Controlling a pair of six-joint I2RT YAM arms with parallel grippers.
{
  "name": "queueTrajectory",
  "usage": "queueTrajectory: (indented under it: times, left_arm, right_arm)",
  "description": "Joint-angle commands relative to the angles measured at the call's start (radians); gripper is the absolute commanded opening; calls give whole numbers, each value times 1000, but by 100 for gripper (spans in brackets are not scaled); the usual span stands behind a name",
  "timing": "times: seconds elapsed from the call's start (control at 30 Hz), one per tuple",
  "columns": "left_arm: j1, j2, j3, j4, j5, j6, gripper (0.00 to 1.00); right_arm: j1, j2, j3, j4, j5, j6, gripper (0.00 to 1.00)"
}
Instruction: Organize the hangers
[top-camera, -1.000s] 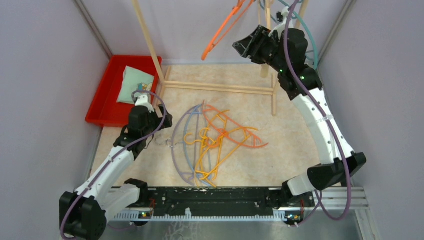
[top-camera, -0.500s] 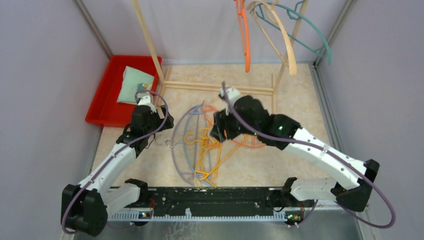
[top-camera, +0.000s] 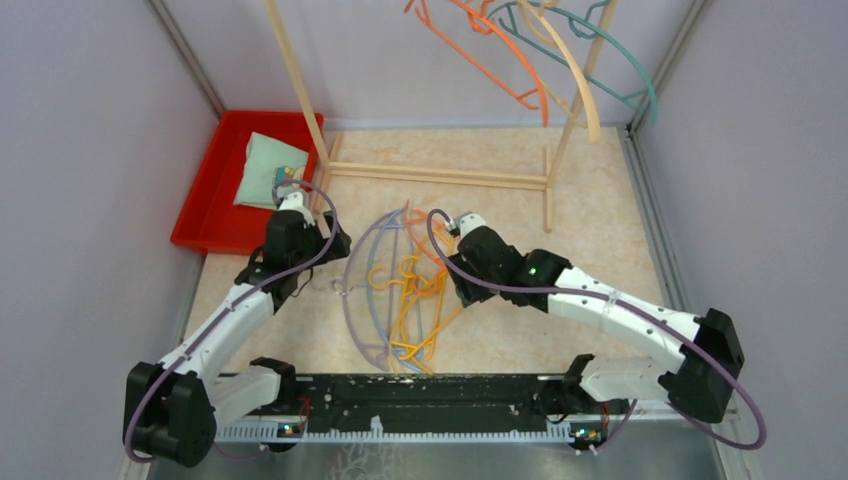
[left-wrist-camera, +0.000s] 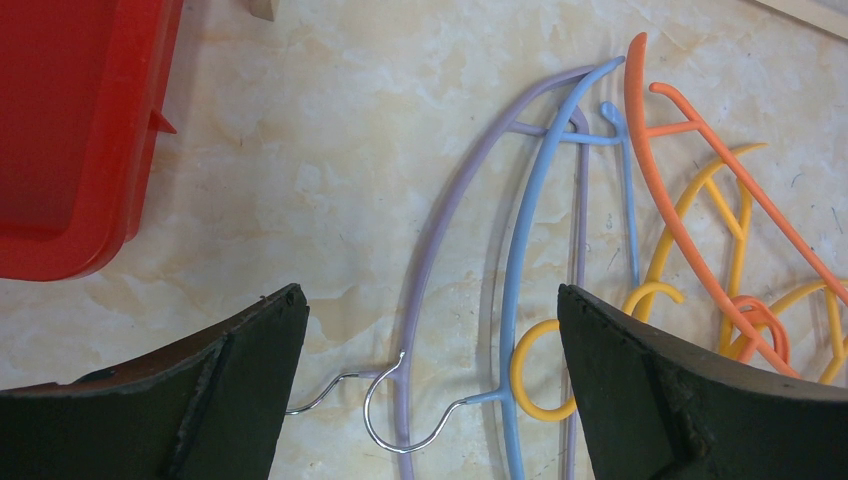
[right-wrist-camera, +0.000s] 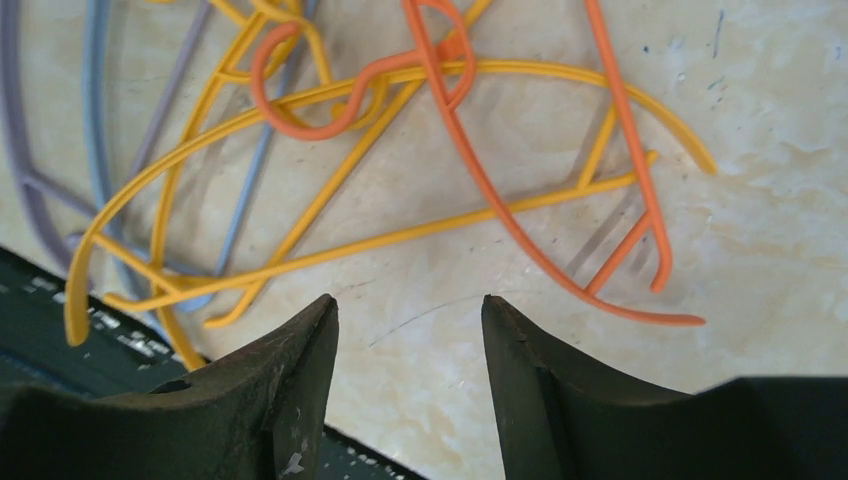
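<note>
Jaws left wide, right half-open, empty; hangers (left-wrist-camera: 508, 300) thin, curved, tangled, multicoloured.

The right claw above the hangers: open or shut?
Open: the right gripper has a clear gap, table showing through, nothing held.

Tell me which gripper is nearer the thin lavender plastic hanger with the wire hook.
Left. The left gripper hangs open over the lavender hanger, at its hook; the right gripper is farther, above a yellow hanger and an orange hanger.
</note>
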Motion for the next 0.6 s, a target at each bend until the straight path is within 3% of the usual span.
queueTrajectory:
  times: [0.0, 0.2, 0.57]
  left_arm:
    - [8, -7, -9, 18, 29, -30, 100]
    - [7, -20, -37, 19, 16, -44, 100]
    - [7, 2, -31, 15, -2, -44, 100]
  right_arm:
    - [-86, 59, -31, 135, 10, -109, 54]
    - [-141, 164, -22, 189, -22, -224, 53]
    - [-185, 296, -63, 274, -150, -268, 52]
